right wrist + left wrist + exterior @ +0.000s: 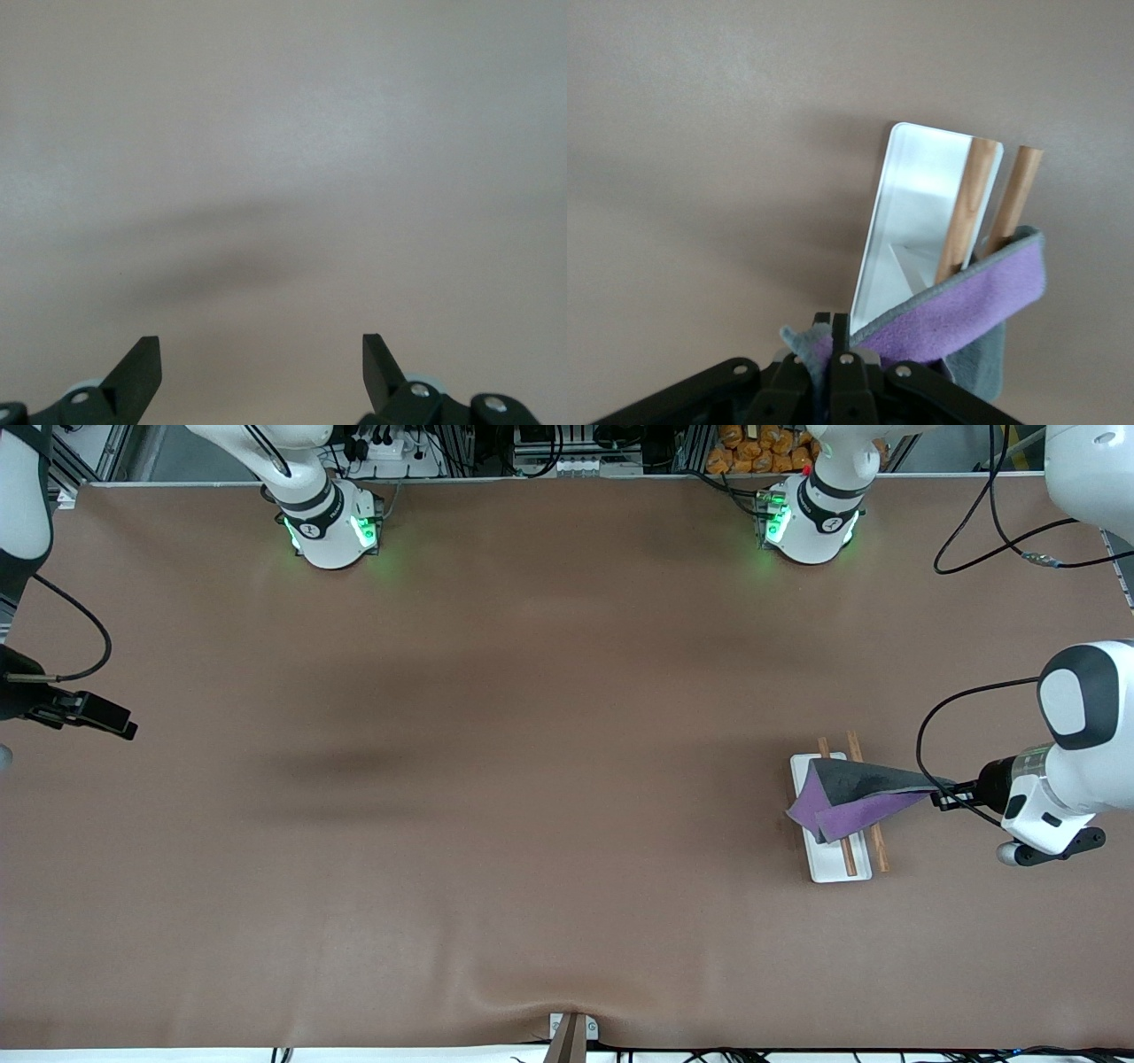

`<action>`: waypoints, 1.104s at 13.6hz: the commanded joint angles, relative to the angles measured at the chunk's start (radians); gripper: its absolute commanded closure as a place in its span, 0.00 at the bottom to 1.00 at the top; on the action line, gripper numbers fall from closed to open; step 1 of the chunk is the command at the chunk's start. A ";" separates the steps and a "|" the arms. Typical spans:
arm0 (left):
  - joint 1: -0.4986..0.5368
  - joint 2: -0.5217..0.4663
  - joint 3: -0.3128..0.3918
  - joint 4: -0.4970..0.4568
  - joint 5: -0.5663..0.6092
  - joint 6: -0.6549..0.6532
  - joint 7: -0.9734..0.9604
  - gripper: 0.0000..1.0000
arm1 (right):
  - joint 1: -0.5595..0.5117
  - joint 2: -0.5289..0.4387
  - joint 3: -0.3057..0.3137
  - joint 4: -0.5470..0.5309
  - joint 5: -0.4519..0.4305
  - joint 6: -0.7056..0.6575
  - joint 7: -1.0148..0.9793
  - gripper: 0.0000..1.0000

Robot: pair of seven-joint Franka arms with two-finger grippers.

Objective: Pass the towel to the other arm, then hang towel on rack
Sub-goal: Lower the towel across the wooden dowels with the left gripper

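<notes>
Purple-and-grey towel (850,802) is draped across the two wooden rods of the rack (833,864), which sits toward the left arm's end of the table, in the part nearer the front camera. One corner is pinched in the left gripper (946,795), jaws fully shut on the cloth, just off the rack's edge on the side toward that end of the table.

Key relation: rods run near-to-far from the front camera. The towel stretches crosswise to them, from the gripper over both rods, with its loose end hanging down past the rack's white base. Left wrist view agrees: the cloth leads from the fingers (833,367) to the rods and folds over them.

My read: the handover is done and the hang is nearly done. What's left is to let go of the corner so it drops on the gripper's side of the rods. Risk: if more weight sits on the loose side, the towel may slide off once released.

Right gripper (93,716) waits over bare table (496,691) at the right arm's end, well apart from the rack, jaws wide open and holding nothing. Left arm is clearly the nearer one.
</notes>
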 commanded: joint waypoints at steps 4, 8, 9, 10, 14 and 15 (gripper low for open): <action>0.019 0.019 -0.011 0.001 0.007 0.017 0.019 1.00 | 0.071 -0.004 0.000 0.127 -0.055 -0.167 0.007 0.00; 0.036 0.033 -0.011 0.001 0.007 0.028 0.022 1.00 | 0.062 -0.092 -0.001 -0.015 0.007 -0.064 0.001 0.00; 0.042 0.038 -0.011 0.001 0.007 0.031 0.037 1.00 | 0.065 -0.131 -0.001 -0.081 0.007 -0.020 0.001 0.00; 0.046 0.045 -0.011 0.002 0.005 0.037 0.054 1.00 | 0.065 -0.136 -0.001 -0.093 0.009 -0.010 0.002 0.00; 0.059 0.061 -0.011 0.002 0.005 0.048 0.056 1.00 | 0.064 -0.103 -0.001 -0.018 0.009 -0.021 0.004 0.00; 0.059 0.061 -0.011 0.002 0.004 0.048 0.056 1.00 | 0.061 -0.102 -0.001 -0.016 0.011 -0.027 0.004 0.00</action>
